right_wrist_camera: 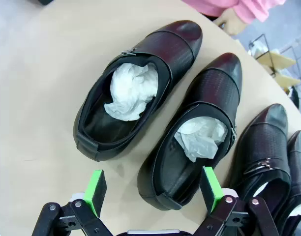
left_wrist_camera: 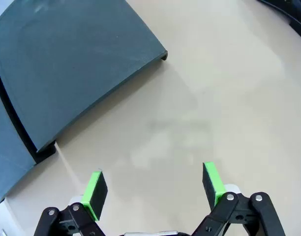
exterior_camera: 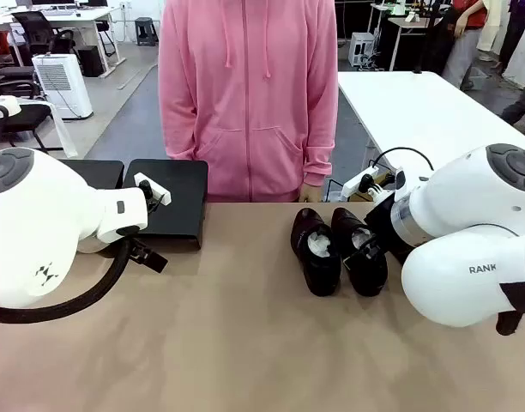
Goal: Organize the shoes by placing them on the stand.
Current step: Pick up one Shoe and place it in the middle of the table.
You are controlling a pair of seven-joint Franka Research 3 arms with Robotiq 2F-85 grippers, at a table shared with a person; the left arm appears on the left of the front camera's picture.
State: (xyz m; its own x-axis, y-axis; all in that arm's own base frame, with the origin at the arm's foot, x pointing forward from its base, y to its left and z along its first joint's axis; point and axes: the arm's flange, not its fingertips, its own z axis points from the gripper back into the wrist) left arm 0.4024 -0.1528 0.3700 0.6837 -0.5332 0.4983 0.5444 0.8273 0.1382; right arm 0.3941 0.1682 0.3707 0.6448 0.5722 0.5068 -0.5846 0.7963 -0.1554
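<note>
Right now the tan table [exterior_camera: 245, 352] is lying mostly bare along its near edge, while a person [exterior_camera: 245, 86] in a pink hoodie is standing at the middle of its far edge, one hand [right_wrist_camera: 229, 22] resting there. The stand [exterior_camera: 172, 202] is sitting at the far edge toward the far-left corner, its two flat black sections side by side with nothing on them. The shoes [exterior_camera: 316, 251] are lying on the table right of the middle, close to the far edge. They are side by side with toes pointing at the person and white paper showing inside; the right wrist view is showing four in a row. The left gripper [left_wrist_camera: 153, 179] is hanging released over bare table just beside the stand's corner, its green pads spread wide. The right gripper [right_wrist_camera: 153, 184] is hovering, also released, over the heel ends of the shoes, grasping nothing. Behind the person, a white table [exterior_camera: 425, 112] is standing to the right. A white floor appliance [exterior_camera: 63, 81] and office chairs [exterior_camera: 39, 30] are waiting on the grey floor to the left.
</note>
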